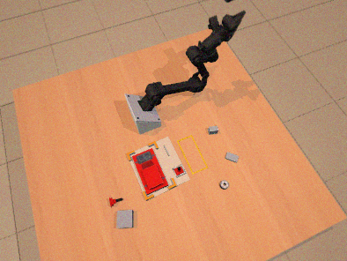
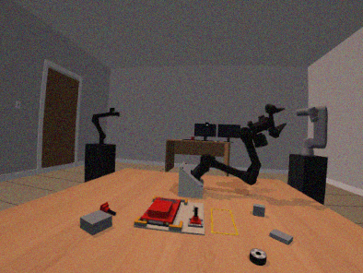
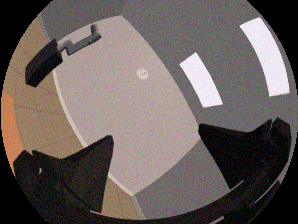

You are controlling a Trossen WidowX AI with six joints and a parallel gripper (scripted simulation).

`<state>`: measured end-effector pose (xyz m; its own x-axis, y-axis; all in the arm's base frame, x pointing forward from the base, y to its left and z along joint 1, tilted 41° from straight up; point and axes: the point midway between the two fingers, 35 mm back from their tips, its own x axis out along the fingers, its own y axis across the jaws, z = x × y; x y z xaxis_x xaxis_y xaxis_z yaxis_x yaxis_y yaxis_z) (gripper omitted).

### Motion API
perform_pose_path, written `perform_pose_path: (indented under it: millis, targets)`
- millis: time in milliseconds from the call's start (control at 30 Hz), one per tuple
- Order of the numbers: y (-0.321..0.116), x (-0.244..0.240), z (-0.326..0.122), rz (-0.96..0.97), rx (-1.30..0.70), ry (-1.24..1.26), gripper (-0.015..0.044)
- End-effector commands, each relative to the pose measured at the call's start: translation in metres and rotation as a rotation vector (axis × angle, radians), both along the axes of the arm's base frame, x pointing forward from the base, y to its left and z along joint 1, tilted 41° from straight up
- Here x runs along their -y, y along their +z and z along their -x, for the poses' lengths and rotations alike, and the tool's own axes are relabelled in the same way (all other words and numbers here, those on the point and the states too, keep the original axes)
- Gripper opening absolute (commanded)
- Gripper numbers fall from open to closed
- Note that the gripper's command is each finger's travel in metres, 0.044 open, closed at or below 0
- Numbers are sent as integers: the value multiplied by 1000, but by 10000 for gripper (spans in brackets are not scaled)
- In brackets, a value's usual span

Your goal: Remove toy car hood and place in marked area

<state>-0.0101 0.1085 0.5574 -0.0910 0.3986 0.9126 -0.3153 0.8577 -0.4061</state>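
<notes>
The red toy car [image 1: 151, 176] [image 2: 159, 208] sits on a pale board [image 1: 169, 147] between orange corner brackets. Two dark grey shapes show at its end nearer the arm's base. The hood cannot be told apart surely from the rest of the red body. The marked area is a yellow outline [image 1: 199, 152] [image 2: 211, 221] on the table beside the board, with nothing inside. My gripper [image 1: 236, 6] [image 2: 285, 117] [image 3: 157, 135] is wide open and empty, raised high and far from the car, pointing away from it.
A small red part with a black post [image 1: 178, 170] [image 2: 195, 219] stands on the board. A red and black piece [image 1: 113, 202] and a grey block [image 1: 125, 219] lie beyond the car. Grey blocks [image 1: 213, 130] [image 1: 232, 157] and a black-and-silver ring [image 2: 251, 259] lie past the outline.
</notes>
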Motion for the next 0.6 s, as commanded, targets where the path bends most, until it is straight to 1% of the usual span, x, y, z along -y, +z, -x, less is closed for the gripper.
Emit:
perform_pose_path:
  millis: [0, 133, 300, 567]
  targets:
    - [0, 1, 0, -3, 1, -1, 440]
    - [8, 19, 1, -66, 13, -29, 440]
    - [24, 64, 3, -221, 28, -99, 440]
    - [28, 119, 3, -384, 21, -81, 440]
